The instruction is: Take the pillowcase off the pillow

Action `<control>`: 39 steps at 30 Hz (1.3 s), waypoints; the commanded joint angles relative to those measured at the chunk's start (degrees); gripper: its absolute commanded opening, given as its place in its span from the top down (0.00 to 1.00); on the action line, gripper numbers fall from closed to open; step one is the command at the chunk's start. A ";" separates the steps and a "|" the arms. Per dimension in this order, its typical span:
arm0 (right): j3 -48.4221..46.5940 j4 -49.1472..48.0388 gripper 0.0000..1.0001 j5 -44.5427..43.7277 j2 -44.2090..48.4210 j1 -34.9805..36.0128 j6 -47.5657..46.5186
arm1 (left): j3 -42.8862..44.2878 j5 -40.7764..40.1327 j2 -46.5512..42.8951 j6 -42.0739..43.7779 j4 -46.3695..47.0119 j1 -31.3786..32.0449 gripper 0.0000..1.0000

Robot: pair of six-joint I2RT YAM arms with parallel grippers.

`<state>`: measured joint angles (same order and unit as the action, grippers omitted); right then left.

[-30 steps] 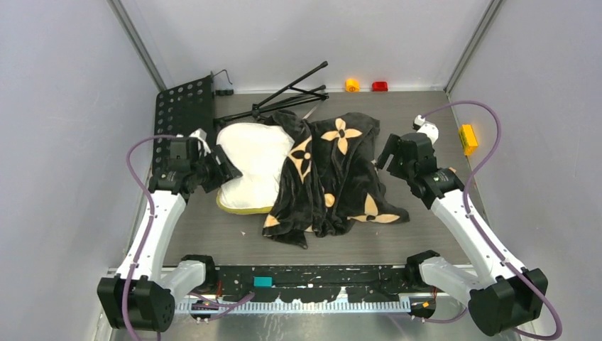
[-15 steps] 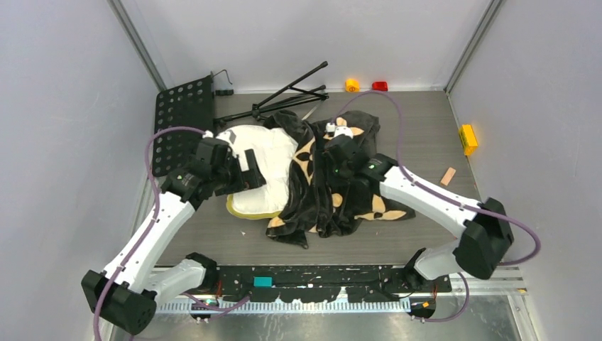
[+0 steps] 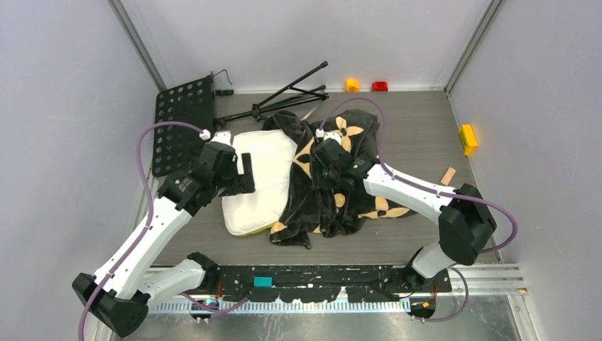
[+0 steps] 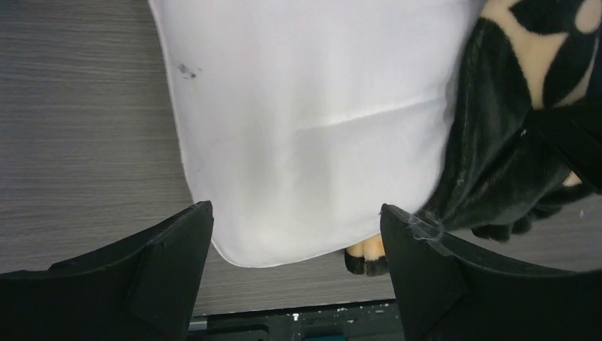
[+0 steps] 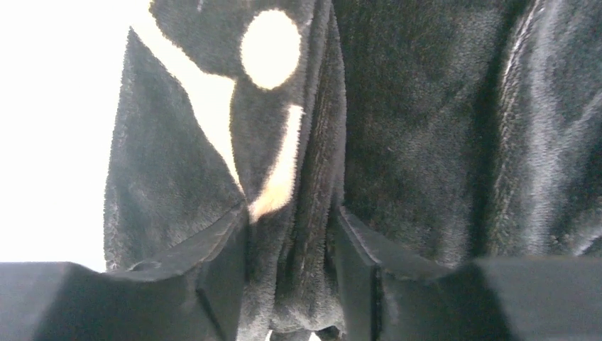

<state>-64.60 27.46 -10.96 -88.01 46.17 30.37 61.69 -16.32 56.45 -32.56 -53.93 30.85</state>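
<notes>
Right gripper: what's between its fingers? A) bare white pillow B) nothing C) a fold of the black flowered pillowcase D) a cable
C: the right wrist view shows a bunched fold of the pillowcase filling the narrow gap between the fingers of the right gripper, with the pillow off to one side.

Widest free table (image 3: pixel 426 128) is right of the pillowcase (image 3: pixel 341 192), with only a yellow block (image 3: pixel 467 138) by the wall and a small tan piece (image 3: pixel 448 175) on it. Open strip in front of the pillow (image 3: pixel 259 185), up to the near rail (image 3: pixel 319 273). Back is blocked: folded stand (image 3: pixel 284 99) legs lie just behind both. Left side is tight, with the perforated plate (image 3: pixel 183 121) near and the left arm (image 3: pixel 152 227) crossing. Left gripper (image 4: pixel 294 220) is spread wide over the pillow's edge. Right gripper (image 5: pixel 291 234) has a plush fold filling its gap.
</notes>
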 commanded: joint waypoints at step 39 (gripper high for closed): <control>11.62 -1.52 1.00 -1.05 17.22 -11.35 1.19 | 1.50 6.85 26.95 23.58 14.70 13.12 0.62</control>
<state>-54.43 24.43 -10.70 -75.70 39.38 31.66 64.27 -8.93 87.92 -6.61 -42.76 45.45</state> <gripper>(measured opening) 0.033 0.544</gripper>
